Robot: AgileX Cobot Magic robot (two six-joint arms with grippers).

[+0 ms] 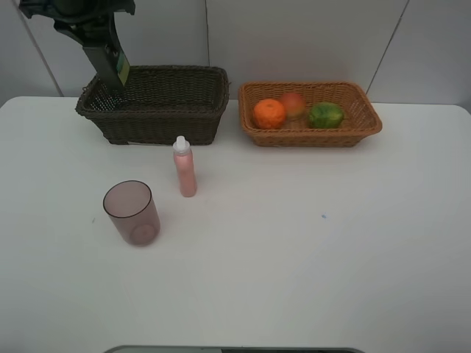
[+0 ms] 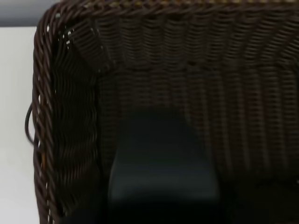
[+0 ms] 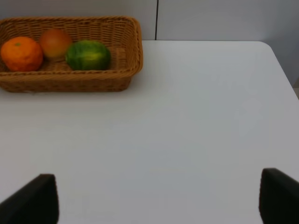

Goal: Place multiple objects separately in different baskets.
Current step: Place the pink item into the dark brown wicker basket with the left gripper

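2 baskets, dark brown basket and orange-tan basket: woven wicker, rough. Cup: translucent pinkish plastic, smooth. Pink bottle: matt plastic, white cap. Pump bottle: dark, smooth plastic. Table: white, smooth, matt.

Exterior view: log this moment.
left claw: holds pump bottle over dark basket; tan basket: orange, red-yellow fruit, green fruit; table: pink bottle, cup; right claw: open

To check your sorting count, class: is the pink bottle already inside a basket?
No, the pink bottle stands upright on the table, in front of the dark brown basket.
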